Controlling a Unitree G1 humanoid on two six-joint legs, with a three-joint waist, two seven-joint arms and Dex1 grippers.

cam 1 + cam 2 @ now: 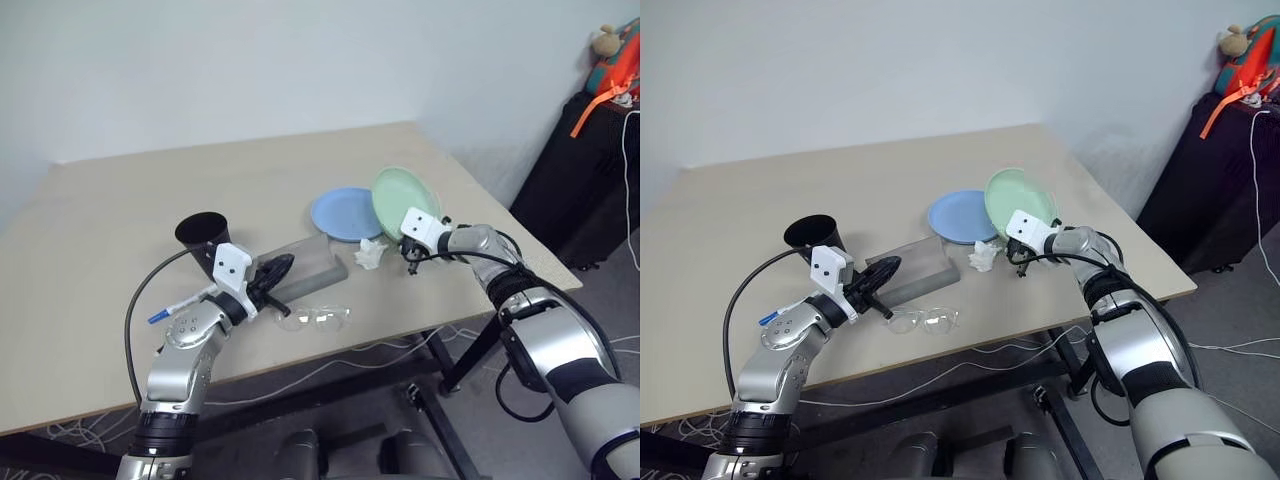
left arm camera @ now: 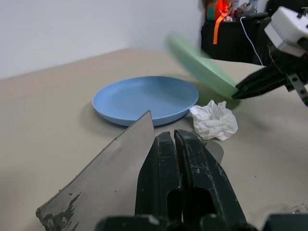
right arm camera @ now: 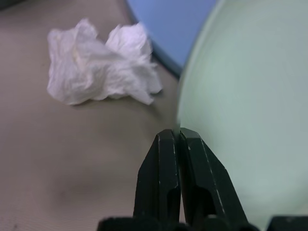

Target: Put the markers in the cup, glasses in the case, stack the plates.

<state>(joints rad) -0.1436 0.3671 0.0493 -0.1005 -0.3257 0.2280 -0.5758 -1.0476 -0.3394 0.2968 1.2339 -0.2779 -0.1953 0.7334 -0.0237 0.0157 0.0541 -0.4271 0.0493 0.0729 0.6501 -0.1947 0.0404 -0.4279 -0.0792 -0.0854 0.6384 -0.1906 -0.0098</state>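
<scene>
Beige table (image 1: 120, 200) w/ plain white wall behind, black suitcase (image 1: 590, 180) at far right. L to R: black cup (image 1: 203, 232) beside the left end effector (image 1: 280, 268), fingers closed on nothing, over the grey case (image 1: 315, 262); clear glasses (image 1: 314, 318) at the front edge. Then light blue plate (image 1: 343, 214) lying flat, crumpled tissue (image 1: 370, 254), and mint plate (image 1: 405, 203) tilted up, its rim pinched in the right end effector (image 1: 412, 260).

case (image 1: 318, 262): left end hidden by arm | marker (image 1: 170, 312): barrel partly hidden
</scene>
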